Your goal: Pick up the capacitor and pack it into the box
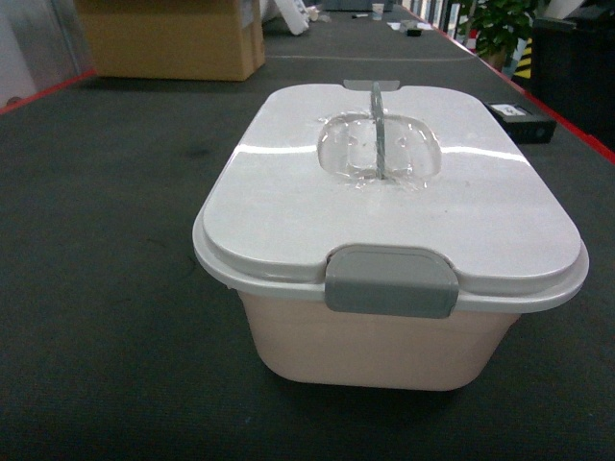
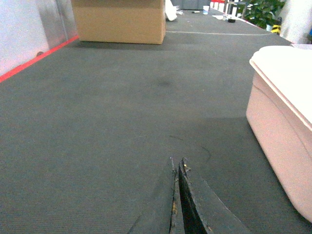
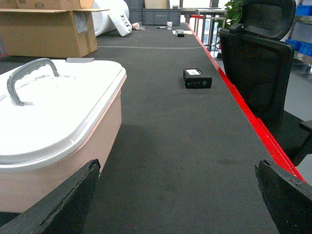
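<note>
head view puts the box (image 1: pixel 384 327) right in front of us on the dark table (image 1: pixel 106 317), its white lid (image 1: pixel 404 192) seated and the near grey latch (image 1: pixel 389 281) folded down; the grey handle (image 1: pixel 378 130) stands up along the box's long axis, which runs away from us. neither claw appears in that view. left wrist view shows our left gripper (image 2: pixel 176 195) with fingers pressed together, holding nothing, and the box just off to its right. right wrist view shows our right gripper (image 3: pixel 178 195) spread wide and empty, the box to its left. both arms flank it about equally, as far as we can judge. the head and right wrist views show a small black device (image 3: pixel 197 78) further along the table and a black chair (image 3: pixel 258 68) beyond the red edge. no capacitor is visible anywhere, so we'd guess it is either already packed or out of sight.
</note>
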Motion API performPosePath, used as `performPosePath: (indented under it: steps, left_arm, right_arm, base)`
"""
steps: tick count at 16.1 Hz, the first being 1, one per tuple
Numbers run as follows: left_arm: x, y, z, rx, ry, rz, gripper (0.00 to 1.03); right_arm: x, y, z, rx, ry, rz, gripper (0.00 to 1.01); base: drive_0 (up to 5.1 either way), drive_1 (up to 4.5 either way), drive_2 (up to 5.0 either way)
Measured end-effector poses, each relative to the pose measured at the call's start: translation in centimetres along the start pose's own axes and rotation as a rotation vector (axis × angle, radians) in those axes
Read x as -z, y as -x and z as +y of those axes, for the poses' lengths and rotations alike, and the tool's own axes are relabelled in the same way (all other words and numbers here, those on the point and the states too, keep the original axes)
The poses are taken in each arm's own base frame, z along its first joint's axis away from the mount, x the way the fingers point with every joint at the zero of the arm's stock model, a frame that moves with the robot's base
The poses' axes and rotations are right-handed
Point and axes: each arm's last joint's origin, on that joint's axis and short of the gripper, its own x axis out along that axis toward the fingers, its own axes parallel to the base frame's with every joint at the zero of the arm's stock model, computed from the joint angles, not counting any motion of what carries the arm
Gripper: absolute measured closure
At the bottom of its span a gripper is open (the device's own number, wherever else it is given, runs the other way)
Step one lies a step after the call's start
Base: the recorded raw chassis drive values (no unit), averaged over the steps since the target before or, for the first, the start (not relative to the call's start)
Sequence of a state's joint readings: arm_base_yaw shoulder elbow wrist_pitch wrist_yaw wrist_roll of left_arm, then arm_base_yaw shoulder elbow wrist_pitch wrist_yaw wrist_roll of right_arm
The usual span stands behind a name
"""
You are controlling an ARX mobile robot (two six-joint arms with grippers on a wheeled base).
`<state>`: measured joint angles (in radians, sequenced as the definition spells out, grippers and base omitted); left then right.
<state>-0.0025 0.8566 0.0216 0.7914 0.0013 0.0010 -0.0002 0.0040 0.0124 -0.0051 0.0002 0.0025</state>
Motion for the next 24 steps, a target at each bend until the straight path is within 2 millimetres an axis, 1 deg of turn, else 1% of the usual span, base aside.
performPosePath:
  steps: [1, 9, 19, 21, 22, 23, 24]
  left_arm:
    - [-0.7, 0.7, 0.0, -0.001, 0.000, -0.039, 1.01]
    - [-1.2, 3.0, 0.0, -0.002, 0.000, -0.059, 1.01]
    - [-1.1, 4.5, 0.0, -0.002, 0.000, -0.058, 1.01]
    - [-0.5, 5.5, 0.0, -0.003, 0.000, -0.023, 1.01]
    - [-1.1, 5.6, 0.0, -0.004, 0.000, -0.069, 1.01]
    - [-0.6, 5.6, 0.0, -0.004, 0.000, -0.036, 1.01]
    - [-0.7, 5.6, 0.0, -0.003, 0.000, -0.042, 1.01]
  right_arm:
    - [0.0, 0.0, 0.0, 0.000, 0.000, 0.000, 0.03]
    - [0.0, 0.0, 0.0, 0.000, 0.000, 0.000, 0.03]
    - [0.0, 0.0, 0.0, 0.000, 0.000, 0.000, 0.03]
    - [0.0, 0.0, 0.0, 0.000, 0.000, 0.000, 0.03]
    - [0.0, 0.0, 0.0, 0.000, 0.000, 0.001, 0.03]
    - [0.0, 0.0, 0.0, 0.000, 0.000, -0.001, 0.03]
    - [0.0, 0.0, 0.0, 0.000, 0.000, 0.000, 0.03]
  base:
    - [0.0, 0.00, 0.0]
    - [0.0, 0.00, 0.0]
    - [0.0, 0.00, 0.0]
    - [0.0, 0.00, 0.0]
    - [0.0, 0.00, 0.0]
    - [0.0, 0.00, 0.0]
    - [0.0, 0.00, 0.0]
